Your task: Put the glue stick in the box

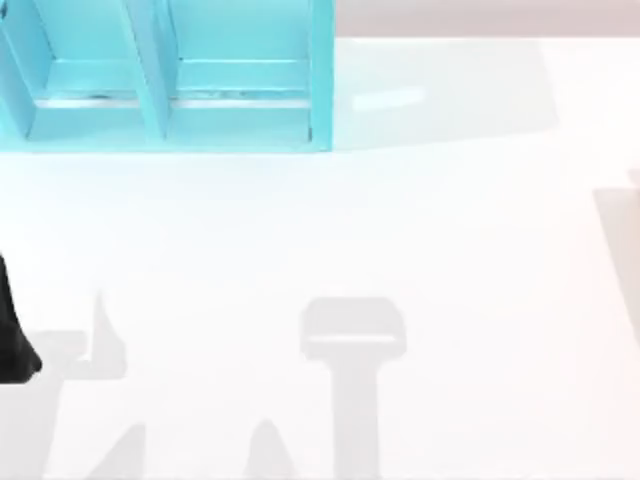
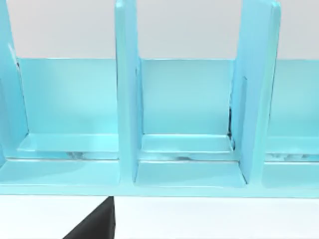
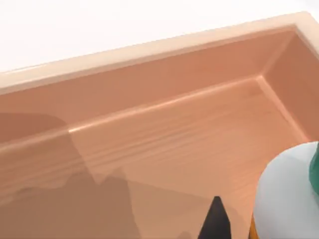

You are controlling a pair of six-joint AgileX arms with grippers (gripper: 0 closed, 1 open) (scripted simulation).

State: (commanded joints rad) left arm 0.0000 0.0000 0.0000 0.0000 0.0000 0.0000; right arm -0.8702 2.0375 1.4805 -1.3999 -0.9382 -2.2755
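Observation:
The glue stick [image 3: 286, 199] shows its white shoulder, a bit of dark green cap and a sliver of orange label, close to the right wrist camera. It is over the floor of the light wooden box [image 3: 164, 64], near one corner; whether it rests on that floor is hidden. A black part of my right gripper [image 3: 215, 223] is just beside the glue stick, with a small gap between them. My left gripper [image 1: 15, 345] is at the table's left edge, seen as a black tip [image 2: 94, 225] in the left wrist view, in front of a blue shelf.
A turquoise shelf unit [image 1: 170, 80] with upright dividers [image 2: 127, 94] stands at the back left of the white table [image 1: 330, 230]. Grey shadows of the arms lie across the table's front.

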